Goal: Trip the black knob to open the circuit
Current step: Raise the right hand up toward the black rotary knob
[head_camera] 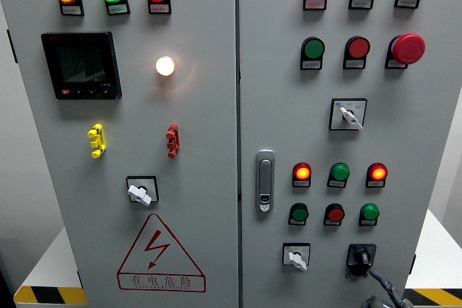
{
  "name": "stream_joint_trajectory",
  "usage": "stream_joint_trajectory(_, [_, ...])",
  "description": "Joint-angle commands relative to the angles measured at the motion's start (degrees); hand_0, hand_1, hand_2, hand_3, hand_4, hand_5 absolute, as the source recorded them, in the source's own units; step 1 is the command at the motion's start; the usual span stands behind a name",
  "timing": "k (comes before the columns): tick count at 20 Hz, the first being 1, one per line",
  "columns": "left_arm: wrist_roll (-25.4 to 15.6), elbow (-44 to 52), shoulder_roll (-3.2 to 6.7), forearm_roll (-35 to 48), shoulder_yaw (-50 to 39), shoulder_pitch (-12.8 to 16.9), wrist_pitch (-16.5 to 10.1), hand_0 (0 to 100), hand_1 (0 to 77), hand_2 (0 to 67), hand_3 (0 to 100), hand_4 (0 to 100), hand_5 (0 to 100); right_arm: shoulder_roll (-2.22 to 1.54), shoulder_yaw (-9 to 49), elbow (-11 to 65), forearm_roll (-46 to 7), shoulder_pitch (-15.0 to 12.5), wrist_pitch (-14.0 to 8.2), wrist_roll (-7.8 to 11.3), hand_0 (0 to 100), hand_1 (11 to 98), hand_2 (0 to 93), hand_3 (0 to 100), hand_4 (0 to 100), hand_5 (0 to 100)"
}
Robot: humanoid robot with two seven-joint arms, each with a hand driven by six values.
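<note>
Right now the grey cabinet door (426,142) fills the view, and the black knob (361,256) sits at its lower right, on a dark square plate just right of a white-handled selector switch (296,257). Below that knob, at the bottom edge, a bit of a dark robot hand (379,299) pokes into sight, one finger stretched up to the knob's lower end; too little shows to tell whether its other fingers are spread or curled, or which arm it belongs to. Above the knob run two rows of small lamps, the upper row red, green, red, with only the reds lit. A chrome door latch (265,180) stands to the left.
</note>
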Motion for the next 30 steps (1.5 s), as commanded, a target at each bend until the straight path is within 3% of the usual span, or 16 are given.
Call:
stream_joint_trajectory(1, [0.0,0.0,0.0,0.0,0.0,0.0,0.0,0,0.0,19.5,26,10,9,0.01,-0.1,-0.4,0.0,0.5,0.3,-0.02,100,70.0,0.0,78,85,100])
stream_joint_trajectory(30, [0.0,0.0,0.0,0.0,0.0,0.0,0.0,0,0.0,19.5,26,10,9,0.1,-4.0,0.3,0.0,1.3,0.3,-0.98,100,68.9,0.0,80,86,100])
